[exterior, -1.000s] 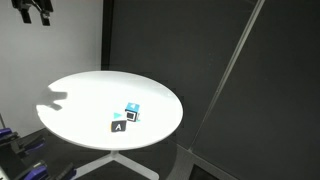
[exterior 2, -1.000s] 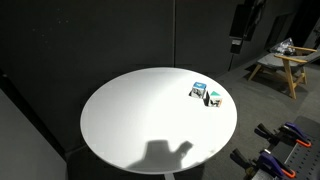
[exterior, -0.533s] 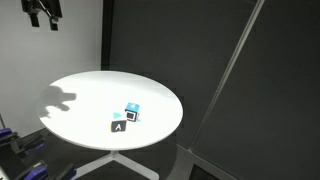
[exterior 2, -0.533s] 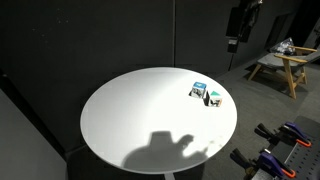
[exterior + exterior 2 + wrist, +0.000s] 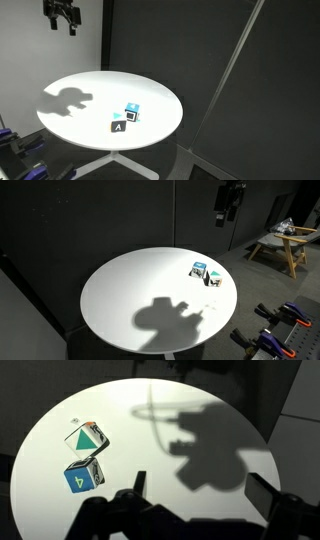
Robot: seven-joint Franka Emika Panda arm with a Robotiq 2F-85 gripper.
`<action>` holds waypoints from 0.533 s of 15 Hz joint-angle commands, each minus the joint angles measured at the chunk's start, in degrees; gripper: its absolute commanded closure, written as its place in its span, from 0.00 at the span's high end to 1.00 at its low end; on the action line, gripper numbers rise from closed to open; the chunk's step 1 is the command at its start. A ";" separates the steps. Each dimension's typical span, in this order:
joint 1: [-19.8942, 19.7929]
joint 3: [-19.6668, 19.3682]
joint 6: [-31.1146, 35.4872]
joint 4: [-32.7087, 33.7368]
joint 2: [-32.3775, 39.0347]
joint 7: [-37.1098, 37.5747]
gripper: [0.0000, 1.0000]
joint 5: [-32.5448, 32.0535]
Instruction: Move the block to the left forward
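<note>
Status: approach under way, nothing is gripped.

- The end effector [image 5: 62,18] is held high above the bench [image 5: 70,125], well apart from the black A block [image 5: 120,125]. Fingers are seen spread apart with nothing between them, in the wrist view too. That height is judged to be travel clearance: no contact with either cube is risked while alignment is sought.
- The block [image 5: 132,110] (light-blue/white, dark square mark) is found just beside the A block, on its far side in an exterior view. Whether the two touch cannot be told. In the wrist view two cubes are seen close together, but which is which cannot be told.
- The end effector's shadow [image 5: 165,315] is cast on bare bench well away from the A block, so a lateral offset is presumably left to be closed before descent.
- The tight spacing is judged the main constraint: the fingers would need to be set on the block faces turned away from the A block, otherwise the A block is likely to be nudged or pinched.
- Task progress is judged near zero.
</note>
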 commanded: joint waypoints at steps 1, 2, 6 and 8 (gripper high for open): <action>-1.37 -1.86 3.03 3.09 4.17 -1.74 1.00 0.49; -1.80 -2.31 4.33 3.28 5.26 -1.62 1.00 0.30; -3.84 -3.79 7.31 4.84 10.23 -0.56 1.00 -0.72; -5.05 -4.56 8.37 5.55 12.85 0.45 1.00 -1.43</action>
